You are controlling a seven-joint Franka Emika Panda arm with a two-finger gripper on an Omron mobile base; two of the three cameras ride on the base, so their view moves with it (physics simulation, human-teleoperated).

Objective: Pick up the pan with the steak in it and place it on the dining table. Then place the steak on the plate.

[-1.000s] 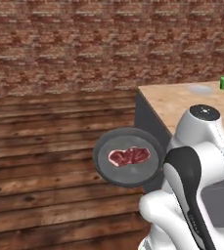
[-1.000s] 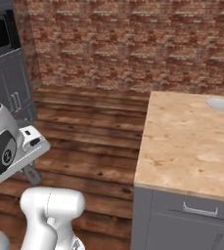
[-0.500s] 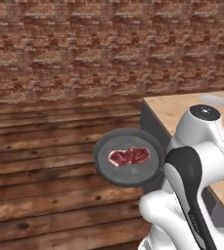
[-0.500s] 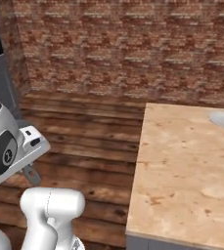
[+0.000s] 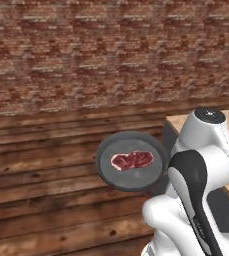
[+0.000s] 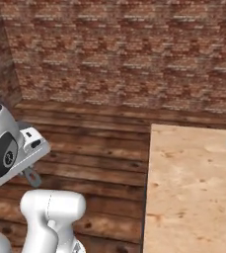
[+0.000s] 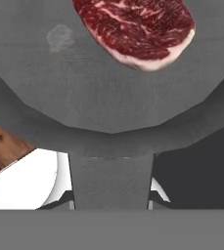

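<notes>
Pan (image 5: 132, 161) held in the air over the wooden floor (image 5: 41, 200), just beside the dining table (image 6: 193, 192) corner. Steak (image 5: 132, 160) lying near the pan's middle. Handle running down between the fingers; cannot tell whether clamped, fingertips hidden beneath it.

Light: even, flat and moderately bright; no visible source; no glare
Shadows: faint; rim of the pan (image 5: 131, 161) slightly darker than its floor
Sharpness: base views soft and coarse; brick wall (image 6: 124, 49) blurred
Close view: steak (image 7: 135, 29) just ahead of the tool, crisp; no edge distortion
</notes>
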